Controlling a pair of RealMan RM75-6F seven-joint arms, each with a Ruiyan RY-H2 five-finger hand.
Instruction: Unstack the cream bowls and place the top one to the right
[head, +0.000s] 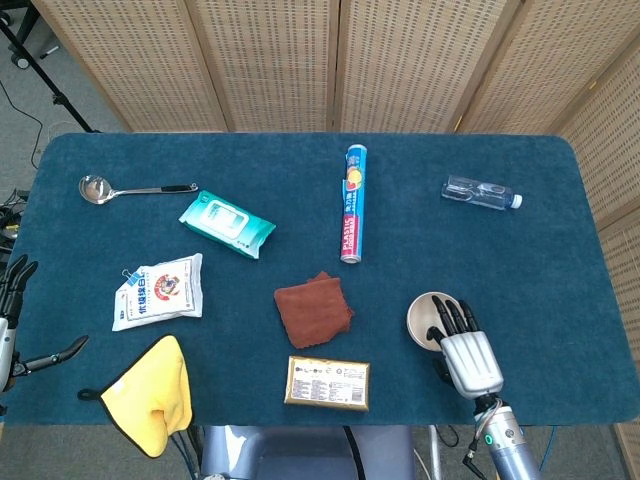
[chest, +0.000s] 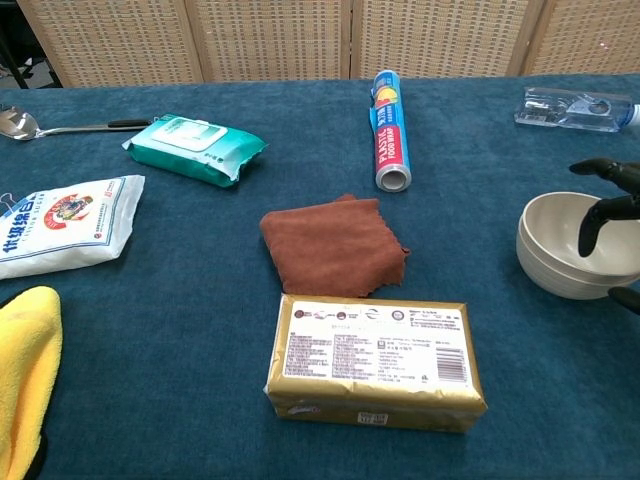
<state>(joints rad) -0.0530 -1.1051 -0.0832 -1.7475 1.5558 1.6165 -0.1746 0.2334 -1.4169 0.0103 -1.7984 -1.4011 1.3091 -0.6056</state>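
Note:
Two cream bowls (head: 426, 317) (chest: 558, 252) sit nested and upright near the table's front right. My right hand (head: 467, 357) (chest: 604, 214) reaches over them from the near side. Its dark fingers (chest: 592, 222) dip past the rim into the top bowl, while the thumb (chest: 626, 297) hangs outside the wall, a little apart from it. The bowls rest on the cloth, not lifted. My left hand (head: 9, 318) hovers at the table's left edge with its fingers spread and nothing in it.
A gold box (head: 327, 382) and a brown cloth (head: 313, 308) lie left of the bowls. A plastic-wrap roll (head: 353, 203) and a water bottle (head: 481, 192) lie further back. Wipes (head: 227, 223), a white bag (head: 160, 291), a yellow cloth (head: 150, 392) and a ladle (head: 120, 188) fill the left half.

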